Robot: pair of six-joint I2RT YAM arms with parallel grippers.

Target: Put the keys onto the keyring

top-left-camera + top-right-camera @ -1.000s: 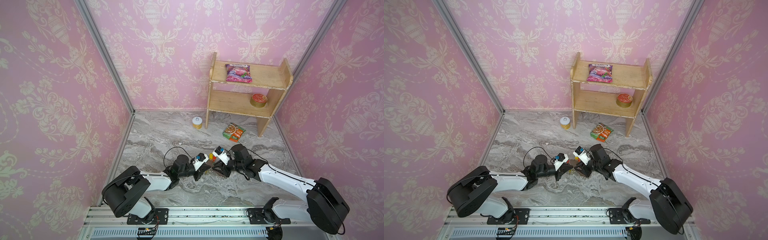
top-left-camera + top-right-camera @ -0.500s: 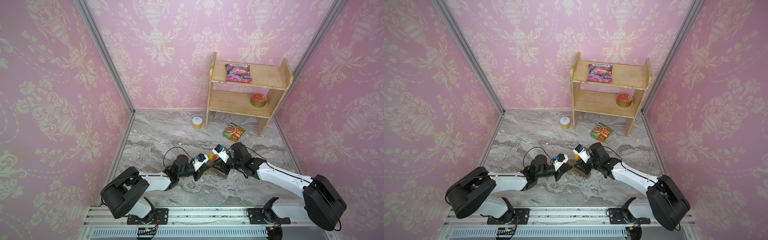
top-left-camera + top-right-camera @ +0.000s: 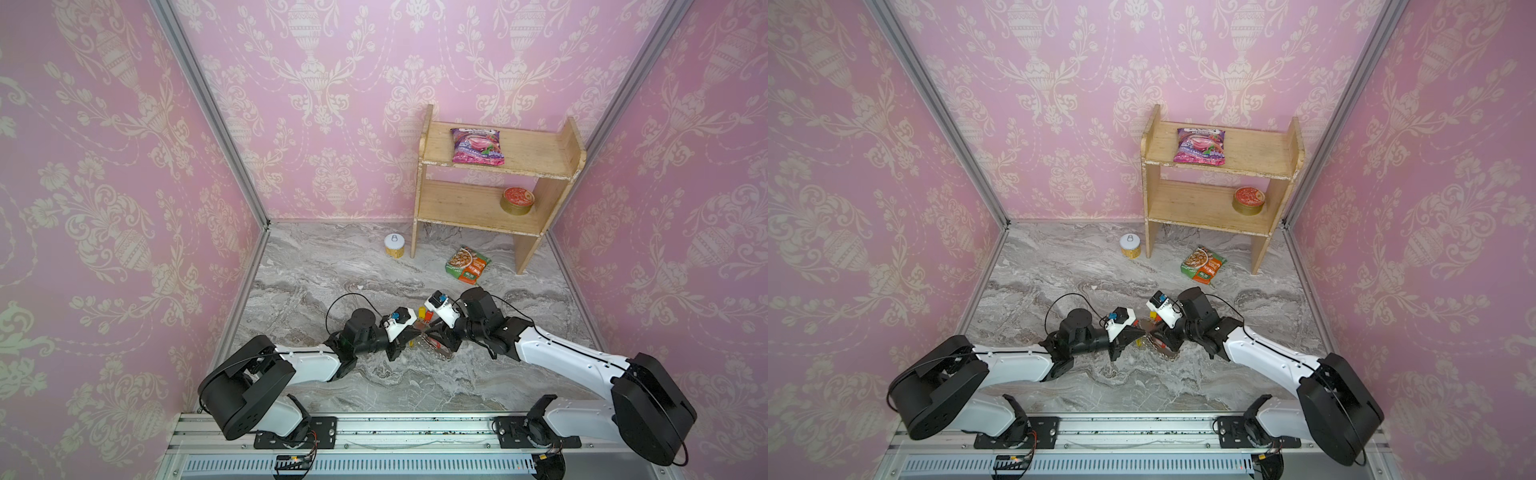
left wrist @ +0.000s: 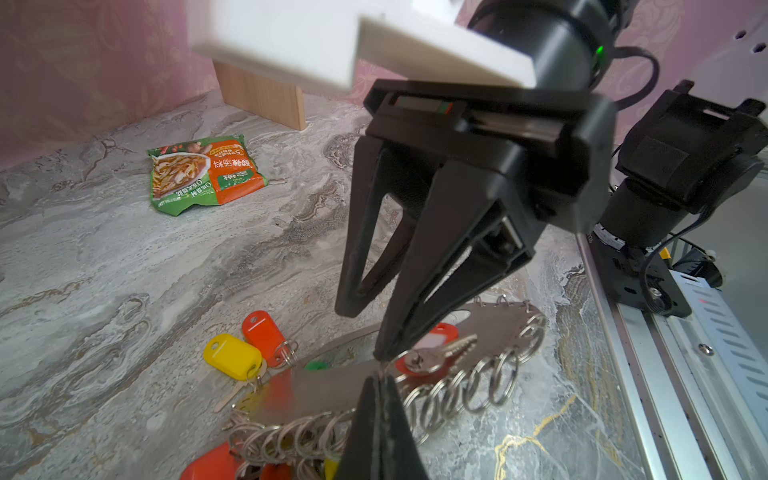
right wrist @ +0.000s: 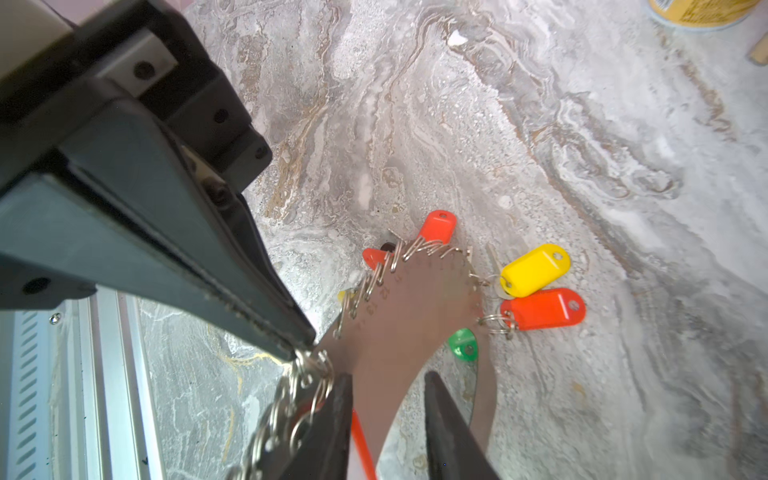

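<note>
Keyring [image 5: 415,299] — left gripper [image 4: 380,374] pinches one of its rings, right gripper [image 5: 387,376] spread astride its band; green-orange packet [image 4: 203,174] carries white Chinese print.

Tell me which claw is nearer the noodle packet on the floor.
Right. The right claw straddles the keyring band, toward the noodle packet; the left claw, shut on its rings, sits just beyond, slightly farther.

Right claw [image 5: 387,376] astride keyring [image 5: 407,307] band, tagged keys [image 5: 536,270] alongside.
</note>
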